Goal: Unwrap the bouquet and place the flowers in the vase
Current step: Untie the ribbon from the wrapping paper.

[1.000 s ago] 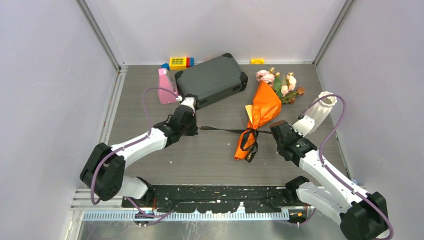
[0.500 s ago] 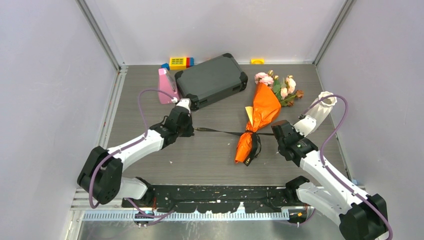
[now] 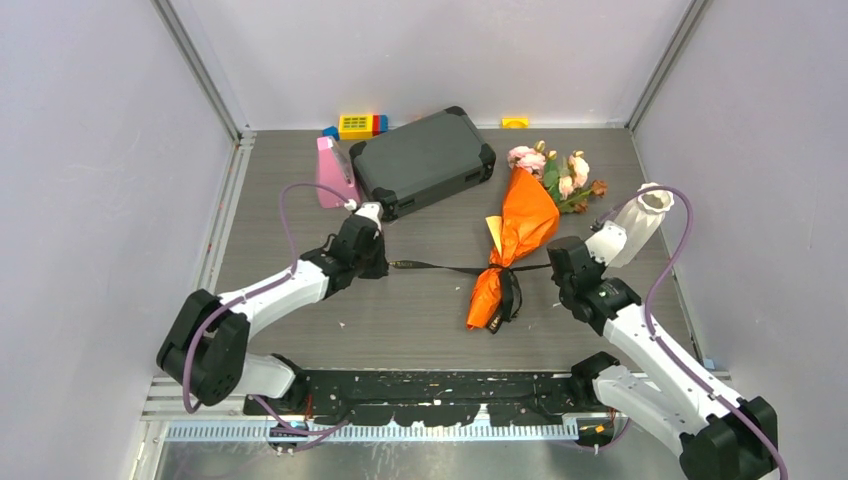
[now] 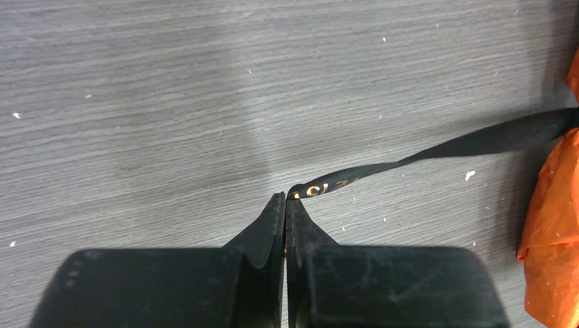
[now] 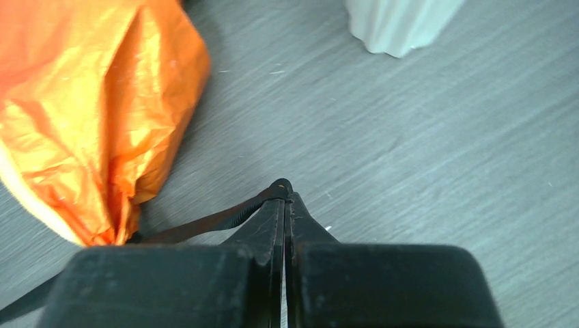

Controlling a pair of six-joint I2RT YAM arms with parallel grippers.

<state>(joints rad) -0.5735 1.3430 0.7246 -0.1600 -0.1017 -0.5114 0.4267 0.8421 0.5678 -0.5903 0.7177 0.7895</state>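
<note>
The left jaws and right jaws each pinch an end of the limp, slippery-looking ribbon, the light, crushable bouquet between them.

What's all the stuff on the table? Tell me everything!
bouquet: one, orange paper cone, middle right
flowers: one bunch, pink and peach, cone's far end
ribbon: one, black, round the cone, stretched both ways
vase: one, white, right side
case: one, dark grey, far middle
wedge: one, pink, left of case
toy blocks: few, yellow, blue, red, back edge
small block: one, yellow, back edge
table: one, grey wood, underneath
left claw: one, black, shut on ribbon
right claw: one, black, shut on ribbon
</note>
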